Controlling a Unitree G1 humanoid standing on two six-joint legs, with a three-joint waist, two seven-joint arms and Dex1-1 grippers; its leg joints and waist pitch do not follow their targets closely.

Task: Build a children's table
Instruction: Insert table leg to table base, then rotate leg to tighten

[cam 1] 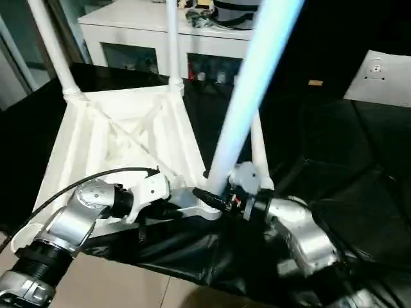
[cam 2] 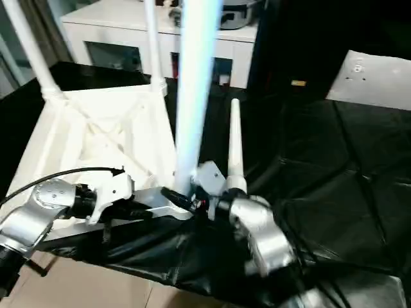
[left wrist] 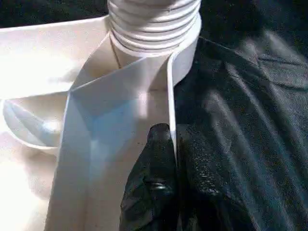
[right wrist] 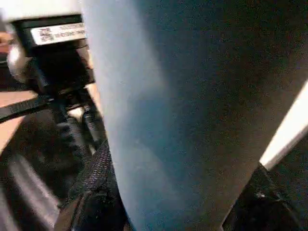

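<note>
Left tool (left wrist: 166, 159) pinches my upturned white tabletop's (cam 1: 122, 138) rim beside the near corner socket | right tool (cam 1: 221, 199) grips the leg (cam 1: 247, 96) standing there | black cloth (cam 1: 340, 167) underneath.

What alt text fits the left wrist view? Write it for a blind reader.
A black gripper finger pinches the thin white plastic rim of the upturned children's table top, just below a corner socket holding the ribbed threaded end of a white round leg. Black cloth lies beside.
</note>
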